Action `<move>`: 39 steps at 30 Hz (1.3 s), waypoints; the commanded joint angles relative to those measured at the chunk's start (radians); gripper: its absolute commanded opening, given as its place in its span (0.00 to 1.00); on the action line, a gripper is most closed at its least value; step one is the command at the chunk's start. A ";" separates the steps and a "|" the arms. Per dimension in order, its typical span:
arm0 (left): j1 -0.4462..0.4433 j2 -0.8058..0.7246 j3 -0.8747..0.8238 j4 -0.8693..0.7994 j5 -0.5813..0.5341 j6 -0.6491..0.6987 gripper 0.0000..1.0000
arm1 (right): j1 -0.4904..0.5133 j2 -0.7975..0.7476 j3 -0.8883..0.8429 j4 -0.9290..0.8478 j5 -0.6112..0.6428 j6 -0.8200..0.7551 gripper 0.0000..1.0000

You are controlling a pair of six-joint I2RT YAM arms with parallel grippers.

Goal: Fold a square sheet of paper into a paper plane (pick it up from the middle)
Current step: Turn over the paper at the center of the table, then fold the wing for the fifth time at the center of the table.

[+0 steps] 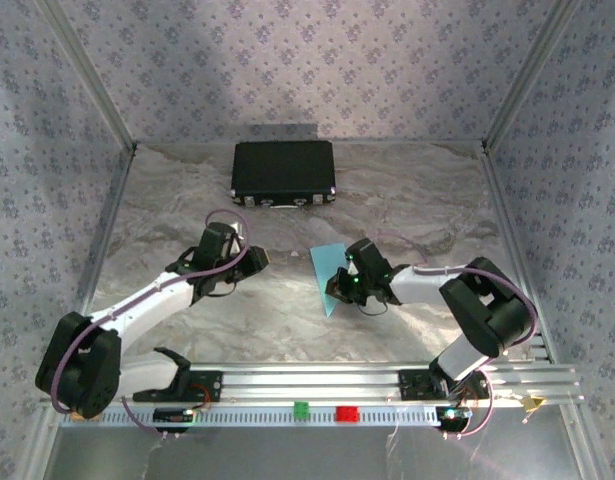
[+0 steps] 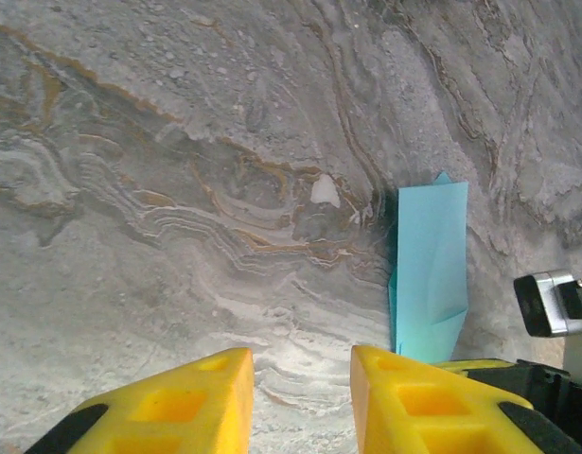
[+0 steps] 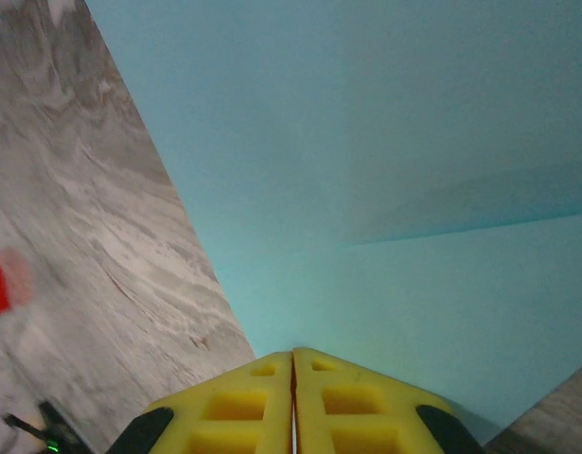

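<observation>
from my seat i see a counter [image 1: 287, 330] with a grey marbled surface. brown veins run through it, and it looks slightly glossy under soft, even light. three walls [image 1: 317, 60] close it in at the left, back and right, all covered in pale lilac with a small repeating floral print. thin metal posts [image 1: 87, 75] run up the two back corners. a ribbed aluminium rail [image 1: 317, 378] lies along the near edge. a darker patch sits on the back wall, left of centre.
</observation>
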State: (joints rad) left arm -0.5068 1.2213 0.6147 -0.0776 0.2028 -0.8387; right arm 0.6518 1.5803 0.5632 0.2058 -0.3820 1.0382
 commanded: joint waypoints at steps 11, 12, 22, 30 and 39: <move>-0.062 0.157 0.113 0.067 0.113 -0.011 0.17 | 0.116 -0.024 -0.063 0.234 0.158 0.389 0.12; -0.070 0.172 0.124 0.068 0.121 -0.010 0.16 | 0.110 -0.052 -0.055 0.187 0.161 0.352 0.12; -0.143 0.363 0.249 0.121 0.223 -0.005 0.06 | 0.006 -0.296 -0.074 -0.168 0.252 0.114 0.13; -0.188 0.531 0.368 0.114 0.270 -0.008 0.01 | -0.043 -0.339 -0.132 -0.143 0.217 0.102 0.13; -0.188 0.652 0.415 0.104 0.288 -0.001 0.00 | -0.054 -0.356 -0.160 -0.078 0.183 0.058 0.17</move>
State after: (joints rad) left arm -0.6941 1.8500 1.0096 0.0277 0.4648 -0.8539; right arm 0.6060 1.2430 0.4202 0.1040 -0.1802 1.1336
